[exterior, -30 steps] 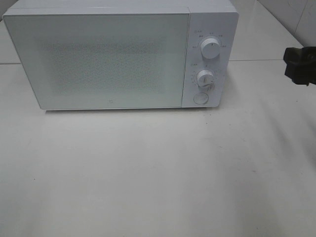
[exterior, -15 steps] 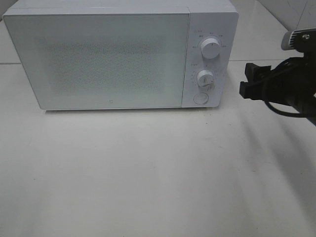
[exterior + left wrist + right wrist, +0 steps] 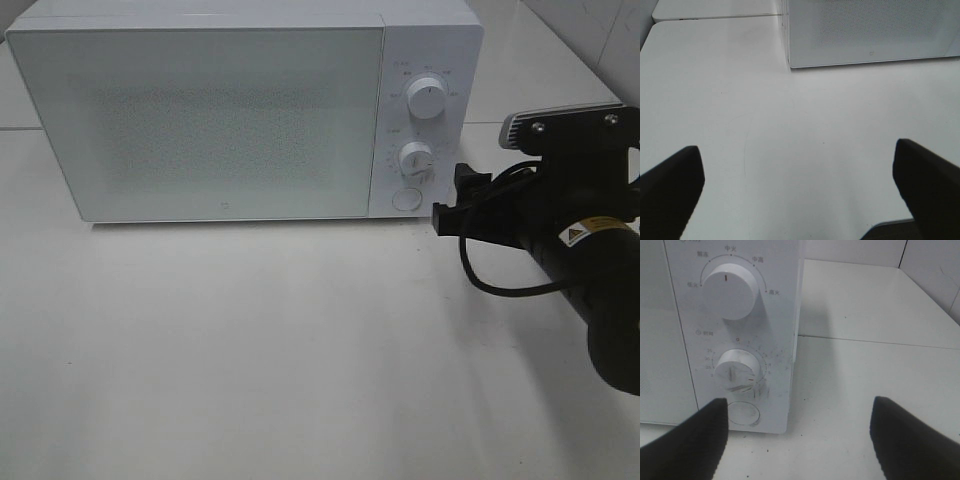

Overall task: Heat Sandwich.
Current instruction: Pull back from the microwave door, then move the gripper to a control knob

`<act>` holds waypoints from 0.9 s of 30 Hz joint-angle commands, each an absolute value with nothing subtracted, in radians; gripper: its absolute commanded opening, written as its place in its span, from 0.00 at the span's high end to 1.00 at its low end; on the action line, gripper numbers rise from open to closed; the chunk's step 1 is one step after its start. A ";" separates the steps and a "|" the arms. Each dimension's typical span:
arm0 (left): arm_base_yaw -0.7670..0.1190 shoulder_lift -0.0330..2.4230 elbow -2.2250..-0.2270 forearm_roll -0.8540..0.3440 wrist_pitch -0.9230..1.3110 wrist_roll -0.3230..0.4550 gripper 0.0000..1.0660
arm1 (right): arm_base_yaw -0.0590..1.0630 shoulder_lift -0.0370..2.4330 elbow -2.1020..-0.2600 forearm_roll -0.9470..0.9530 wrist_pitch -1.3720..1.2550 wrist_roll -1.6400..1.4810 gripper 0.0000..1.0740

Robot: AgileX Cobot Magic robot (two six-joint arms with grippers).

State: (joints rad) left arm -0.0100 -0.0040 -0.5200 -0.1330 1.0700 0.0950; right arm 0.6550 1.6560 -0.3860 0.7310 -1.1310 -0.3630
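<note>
Our right end effector (image 3: 450, 193), fingers apart, faces the door button (image 3: 742, 414) just ahead; aiming high, we'd turn the timer knob (image 3: 736, 370).

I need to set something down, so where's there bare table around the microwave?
The table in front of the microwave door is bare, from its base forward. It is crowded only at the right, where the open right gripper hangs beside the round button.

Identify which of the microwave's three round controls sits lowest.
The flat button: it sits under the lower knob and upper knob, and has no pointer.
</note>
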 commanded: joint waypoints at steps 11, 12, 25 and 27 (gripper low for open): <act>-0.005 -0.028 -0.519 -0.141 1.073 0.096 0.08 | 0.677 1.798 -0.518 0.733 -1.155 -0.347 0.30; -0.005 -0.028 -0.519 -0.141 1.073 0.096 0.08 | 0.677 1.807 -0.529 0.733 -1.154 -0.347 0.30; -0.005 -0.028 -0.519 -0.141 1.073 0.096 0.08 | 0.666 1.942 -0.669 0.733 -1.152 -0.326 0.30; -0.005 -0.028 -0.519 -0.141 1.073 0.096 0.08 | 0.657 1.975 -0.707 0.733 -1.147 -0.322 0.30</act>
State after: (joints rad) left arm -0.0100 -0.0050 -0.5200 -0.1330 1.0700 0.0950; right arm 0.6660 1.9640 -0.6850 0.7340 -1.1460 -0.3320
